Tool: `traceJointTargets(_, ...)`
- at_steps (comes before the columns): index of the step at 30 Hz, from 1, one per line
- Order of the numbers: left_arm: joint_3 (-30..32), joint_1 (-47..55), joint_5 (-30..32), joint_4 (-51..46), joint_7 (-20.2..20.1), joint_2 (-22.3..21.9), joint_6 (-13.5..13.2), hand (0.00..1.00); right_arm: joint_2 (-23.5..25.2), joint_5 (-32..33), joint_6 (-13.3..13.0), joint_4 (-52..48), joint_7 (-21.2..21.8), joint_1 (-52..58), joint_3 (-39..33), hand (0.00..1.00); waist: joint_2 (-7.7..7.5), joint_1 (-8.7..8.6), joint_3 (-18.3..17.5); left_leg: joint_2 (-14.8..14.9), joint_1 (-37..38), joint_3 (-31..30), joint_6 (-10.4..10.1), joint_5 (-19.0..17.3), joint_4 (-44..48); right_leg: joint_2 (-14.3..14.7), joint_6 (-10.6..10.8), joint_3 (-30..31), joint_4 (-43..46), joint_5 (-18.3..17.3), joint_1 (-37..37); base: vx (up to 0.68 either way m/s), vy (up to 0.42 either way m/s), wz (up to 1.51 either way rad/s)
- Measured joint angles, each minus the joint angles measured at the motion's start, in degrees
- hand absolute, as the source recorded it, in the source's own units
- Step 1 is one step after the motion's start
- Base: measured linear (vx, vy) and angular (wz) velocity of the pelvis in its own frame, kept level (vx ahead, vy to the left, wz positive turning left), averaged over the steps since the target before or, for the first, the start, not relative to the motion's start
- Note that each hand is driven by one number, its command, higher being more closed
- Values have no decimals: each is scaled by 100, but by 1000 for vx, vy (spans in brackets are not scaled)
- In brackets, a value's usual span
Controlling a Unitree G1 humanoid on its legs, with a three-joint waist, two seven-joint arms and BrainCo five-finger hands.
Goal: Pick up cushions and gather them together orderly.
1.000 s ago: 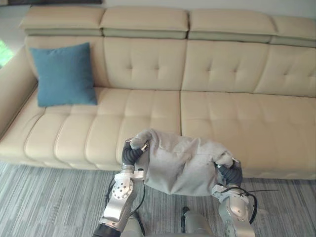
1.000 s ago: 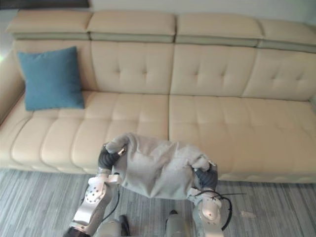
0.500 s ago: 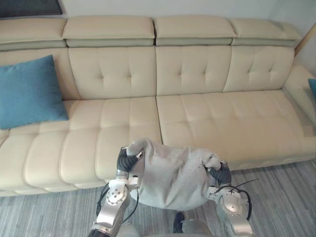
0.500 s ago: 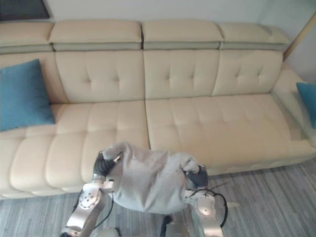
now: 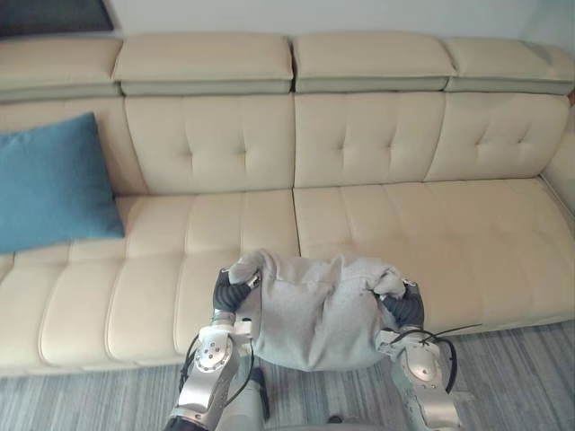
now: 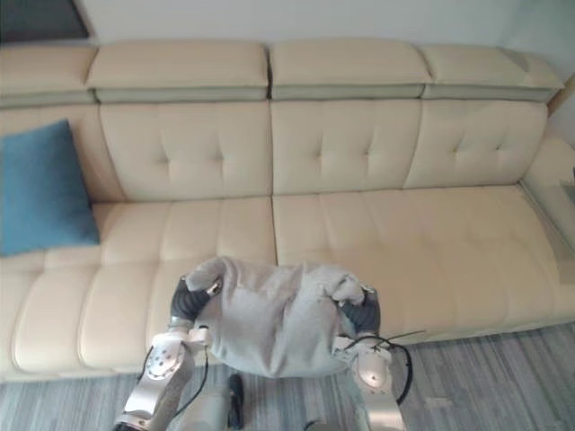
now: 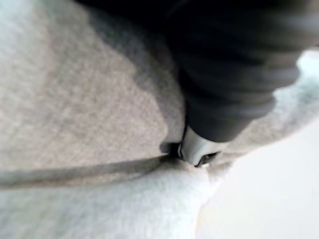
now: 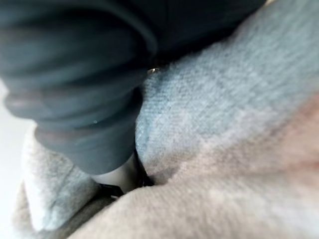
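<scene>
Grey cushion (image 5: 314, 310) held up between the left hand (image 5: 232, 289) and the right hand (image 5: 404, 308), in front of the cream sofa (image 5: 377, 215) and over the line where its front edge meets the striped grey carpet (image 5: 521, 377). Each hand bears on one side of the cushion near an upper corner, where the cover rises in a bunched peak over the dark ribbed wrist cover. Both wrist views show that ribbed cover sunk into grey cloth. Both hands are closed on the fabric. A blue cushion (image 5: 49, 184) leans upright against the backrest at the sofa's left end, well apart from the grey one.

Handling, as a judgement: the cushion sags and bulges between the hands, so it is probably light, soft and easily deformed, with a fuzzy cover that should not slip readily. It will not break, but it could fold or droop out of a one-sided hold. Its two opposite sides or its upper corners are the sensible places to take it, as here, with both hands squeezing inward so that it can be set upright just beside the blue cushion
</scene>
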Motion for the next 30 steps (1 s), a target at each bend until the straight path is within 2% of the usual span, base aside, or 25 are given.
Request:
traceJointTargets(1, -12, 32, 1, -55, -39, 9, -7, 100, -35, 0, 0, 56, 4, 4, -5, 100, -3, -61, -23, -102, 159, 36, 18, -37, -123, -162, 60, 30, 587, -39, -254, 117, 98, -15)
traceJointTargets(3, -17, 26, 1, -51, -44, 61, -3, 100, -31, -4, 0, 142, 31, 5, -3, 100, -68, -142, -61, -195, 290, 12, 119, 36, -281, -279, 40, 182, 1286, -20, -590, 141, 55, 11)
traceJointTargets(4, -29, 20, 1, -46, -44, 120, 3, 100, -36, -6, -3, 267, 51, -2, -3, 100, -109, -232, -107, -193, 303, -60, 117, 89, -291, -267, -33, 353, 1442, -199, -692, 175, -38, 32)
traceJointTargets(5, -36, -9, 0, -46, -43, 146, 3, 100, -28, -14, -2, 311, 62, -15, 1, 100, -126, -251, -117, -161, 291, -146, 115, 90, -306, -173, -91, 509, 1472, -454, -852, 166, -67, 33)
traceJointTargets(7, -36, -33, 0, -34, -42, 154, 1, 100, -44, -62, -4, 459, 71, -114, -2, 100, -108, -315, -111, -88, 276, -337, 10, 159, -331, 60, -108, 787, 1192, -664, -1079, 105, -129, 43)
traceJointTargets(8, -49, -61, 2, -23, -42, 207, 2, 100, -21, -93, -1, 548, 70, -165, -3, 100, -214, -318, -141, -177, 247, -489, -71, 212, -305, 122, -111, 902, 534, -189, -1127, 69, -163, 53)
traceJointTargets(9, -50, -93, 4, -7, -41, 248, -3, 100, -10, -124, -4, 551, 70, -176, -1, 100, -325, -318, -153, -296, 250, -606, -71, 210, -301, 53, -51, 944, 297, 114, -1190, 88, -242, 57)
traceJointTargets(10, -64, -164, 4, 150, -40, 165, 13, 100, -108, -160, -8, 704, 68, -272, -3, 100, -208, -328, -176, -236, 248, -750, -134, 218, -323, 112, -25, 841, 189, 78, -1046, 78, -189, 27)
traceJointTargets(11, -96, -154, 5, 160, -40, 123, 18, 100, -199, -173, 4, 740, 68, -321, 0, 100, -105, -256, -196, -110, 240, -764, -164, 234, -374, 221, -88, 806, -93, 163, -914, 78, -177, 12)
traceJointTargets(12, -115, -156, 5, 160, -40, 101, 14, 100, -252, -177, 4, 715, 69, -329, 0, 100, -33, -170, -219, -39, 225, -792, -205, 250, -442, 309, -123, 765, -266, 247, -875, 27, -131, -4)
traceJointTargets(13, -129, -164, 6, 151, -40, 91, 6, 100, -277, -177, 4, 697, 69, -330, -1, 100, 16, -158, -240, 29, 213, -906, -321, 339, -593, 411, -196, 669, -484, 366, -811, 14, -148, 8)
traceJointTargets(16, -132, -176, -2, 151, -40, 63, 4, 100, -272, -177, 4, 647, 68, -342, -9, 100, -3, -147, -244, 135, 237, -1121, -434, 570, -942, 565, -304, 426, -799, 514, -692, -4, -151, 30)
traceJointTargets(24, -249, -334, -1, 78, 24, 52, 4, 100, -275, -228, 33, -95, -16, -399, -23, 100, -1, -84, -268, 121, 269, -1560, -490, 982, -1446, 622, -356, 40, -1080, 611, -519, -12, -44, 30)
traceJointTargets(27, -295, -782, 18, 77, 168, 236, 4, 100, -337, -352, 34, -88, -170, -842, -21, 100, 7, -75, -268, 143, 261, -1577, -492, 1132, -1683, 666, -369, 27, -1285, 760, -536, -56, -5, 1)
traceJointTargets(30, -295, -1497, 119, 79, 415, 422, 2, 100, -621, -454, 40, 69, -326, -1655, -10, 100, 30, -78, -250, 148, 242, -1564, -477, 1292, -1903, 689, -367, 29, -1502, 926, -566, -57, 4, -2)
